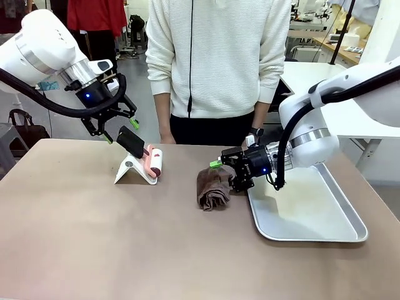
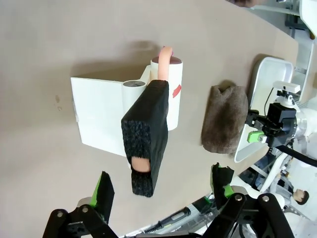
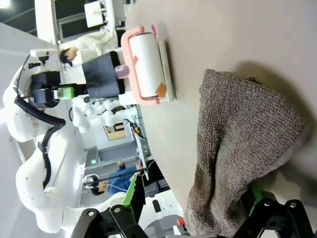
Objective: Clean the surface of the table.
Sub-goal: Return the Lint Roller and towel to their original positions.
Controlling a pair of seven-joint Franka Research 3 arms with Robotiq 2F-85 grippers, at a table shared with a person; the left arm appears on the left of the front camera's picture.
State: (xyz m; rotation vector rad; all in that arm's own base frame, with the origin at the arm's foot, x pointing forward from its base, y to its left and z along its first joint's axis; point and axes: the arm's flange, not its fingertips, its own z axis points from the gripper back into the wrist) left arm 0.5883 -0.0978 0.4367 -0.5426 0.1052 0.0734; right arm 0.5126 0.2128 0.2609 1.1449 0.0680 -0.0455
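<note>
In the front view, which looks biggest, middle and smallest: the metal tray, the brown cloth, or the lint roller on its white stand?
Largest to smallest as they look in the front view:
1. Metal tray
2. Brown cloth
3. Lint roller on its white stand; close to the cloth, so this order is unsure.

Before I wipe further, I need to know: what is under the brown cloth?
The brown cloth lies crumpled on the table, beside the metal tray, with the right gripper at it. Anything beneath its folds is covered.
</note>
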